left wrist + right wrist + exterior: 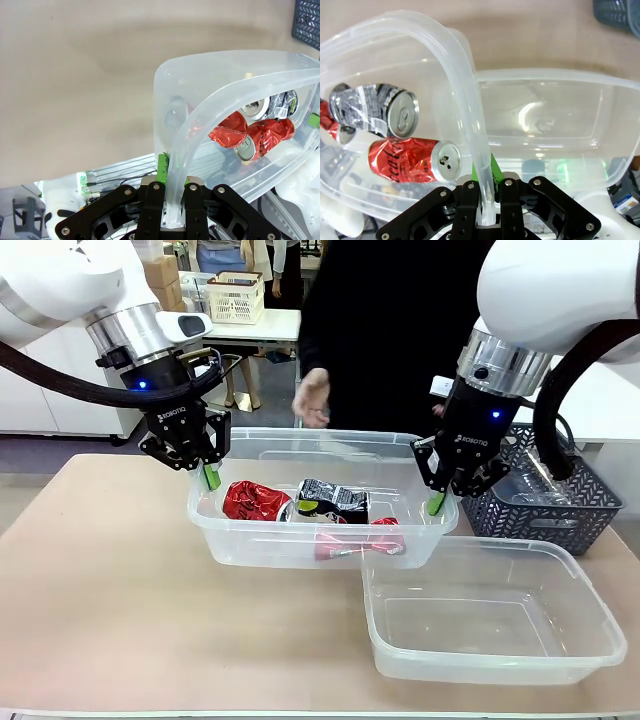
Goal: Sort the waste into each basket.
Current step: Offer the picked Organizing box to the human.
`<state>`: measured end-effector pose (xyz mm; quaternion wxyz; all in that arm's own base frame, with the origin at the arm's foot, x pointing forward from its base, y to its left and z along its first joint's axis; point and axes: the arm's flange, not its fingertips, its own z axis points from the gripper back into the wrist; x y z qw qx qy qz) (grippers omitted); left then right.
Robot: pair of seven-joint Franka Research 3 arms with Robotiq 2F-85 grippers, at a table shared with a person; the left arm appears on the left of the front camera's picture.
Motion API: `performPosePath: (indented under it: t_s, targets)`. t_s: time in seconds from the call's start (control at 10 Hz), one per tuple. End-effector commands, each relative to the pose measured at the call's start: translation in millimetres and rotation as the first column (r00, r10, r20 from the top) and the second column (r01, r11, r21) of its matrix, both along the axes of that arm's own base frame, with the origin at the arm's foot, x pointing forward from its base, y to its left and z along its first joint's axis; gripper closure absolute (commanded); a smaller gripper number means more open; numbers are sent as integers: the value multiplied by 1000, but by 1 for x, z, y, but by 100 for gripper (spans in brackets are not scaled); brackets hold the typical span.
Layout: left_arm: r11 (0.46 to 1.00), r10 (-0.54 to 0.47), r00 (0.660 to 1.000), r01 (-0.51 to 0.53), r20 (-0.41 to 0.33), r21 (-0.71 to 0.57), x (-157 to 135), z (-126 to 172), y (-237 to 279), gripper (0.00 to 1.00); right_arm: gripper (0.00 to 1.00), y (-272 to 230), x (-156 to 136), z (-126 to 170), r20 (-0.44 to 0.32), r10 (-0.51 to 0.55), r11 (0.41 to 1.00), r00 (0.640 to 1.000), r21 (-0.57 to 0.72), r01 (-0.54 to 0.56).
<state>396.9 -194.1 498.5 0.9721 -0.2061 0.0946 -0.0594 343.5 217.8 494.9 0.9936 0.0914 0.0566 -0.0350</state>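
Surface: tan tabletop (100,580) | room: white desk (262,326), cream lattice basket (236,296) stood behind | left gripper (210,478), right gripper (436,503) each clamped rim of clear rectangular plastic tub (240,540)

A: Can colours?
B: Shiny red cans (255,502); dark can (335,500) has black-white print. 12 o'clock tub (250,545), 5 o'clock tub (500,675) clear.
A: Others?
B: Tan bench (120,590); slate-blue lattice basket (560,510) at 3 o'clock; left hand (210,478), right hand (436,502) black, pads (162,169) green.

The left gripper (210,478) and the right gripper (437,503) each pinch one end of a clear plastic tub (290,543). Crushed shiny red cans (254,502) and one dark can (336,500) lie inside it. A second clear plastic tub (598,660) sits just in front.
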Motion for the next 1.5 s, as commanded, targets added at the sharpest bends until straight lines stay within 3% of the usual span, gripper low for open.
performPosePath:
  t_s: [0.0, 0.1, 0.2, 0.3, 0.4, 0.5, 0.8, 1.0, 1.1, 1.4]
  targets:
    - [1000, -8, 1000, 8, -2, -4, 0, 5, 0, 95, 95, -4, 0, 1, 7, -9, 1000, 1000, 6, 9]
    - [1000, 0, 1000, 0, 0, 0, 0, 0, 0, 95, 95, 0, 0, 0, 0, 0, 1000, 1000, 0, 0]
    - [999, -43, 999, 43, 5, -1, 30, 15, -8, 95, 95, 11, 35, 16, -17, 60, 998, 998, -19, -60]
    - [999, -47, 997, 45, 66, 21, 69, 33, -14, 95, 95, 21, 76, 31, -39, 108, 992, 993, -62, -110]
    - [999, -53, 996, 53, 75, -3, 114, 45, -16, 95, 95, 25, 118, 42, -56, 128, 989, 990, -74, -132]
    - [997, -75, 993, 76, 89, -7, 144, 48, -21, 95, 95, 28, 143, 48, -62, 88, 991, 994, -98, -94]
    - [999, -34, 996, 33, 78, 10, 181, 31, -28, 95, 95, 20, 200, 39, -72, 89, 992, 993, -84, -95]
    - [999, 40, 997, -39, 70, -14, 182, 22, -24, 95, 95, 14, 204, 16, -94, 106, 993, 990, -39, -110]
    - [999, -34, 997, 33, 71, 15, 187, 16, -17, 95, 95, 6, 202, 27, -77, 66, 993, 995, -97, -73]
    - [999, -34, 997, 33, 71, 15, 187, 16, -17, 95, 95, 6, 202, 27, -77, 66, 993, 995, -97, -73]
